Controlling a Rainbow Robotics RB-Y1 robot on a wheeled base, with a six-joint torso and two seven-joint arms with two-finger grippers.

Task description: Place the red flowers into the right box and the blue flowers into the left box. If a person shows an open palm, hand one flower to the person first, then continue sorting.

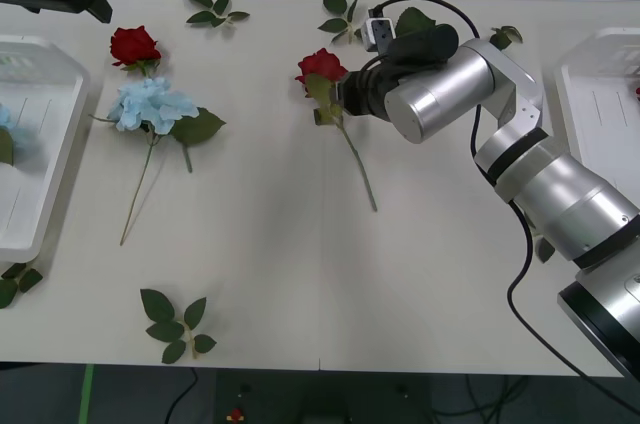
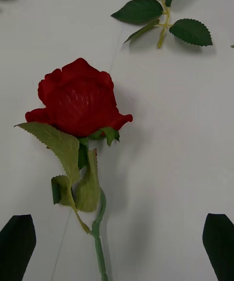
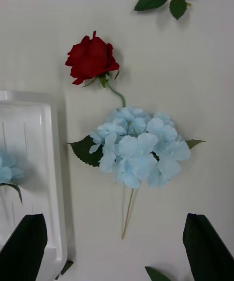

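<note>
**Right hand over middle rose, left hand over rose-and-hydrangea pair**

An off-white surface (image 1: 300,274) is seen, with dark floor beyond its far edge. The left box (image 1: 40,144) is set at the surface's left edge, and a pale blue hydrangea head (image 3: 6,171) is seen inside it in the left wrist view. The right box (image 1: 590,104) is set at the right edge; a bit of red is visible at its cropped edge, too little to identify.

The right hand (image 2: 117,242) is extended over the middle of the surface, above a red rose (image 1: 322,66) lying flat with its stem running toward the robot. Black fingertips (image 2: 17,244) are seen wide apart at both lower corners of the right wrist view, on either side of the stem; nothing is gripped.

Near the left box, a second red rose (image 1: 134,45) is lying flat, and a blue hydrangea (image 1: 150,104) is laid just toward the robot from it, its petals covering the lower part of the rose's stem. The left hand (image 3: 117,247) is held above this pair, fingers spread wide, nothing held.

Loose green leaf sprigs are scattered: one (image 1: 216,10) at the far edge left of centre, one (image 1: 340,16) by the right wrist, one (image 1: 175,324) near the front edge.
</note>
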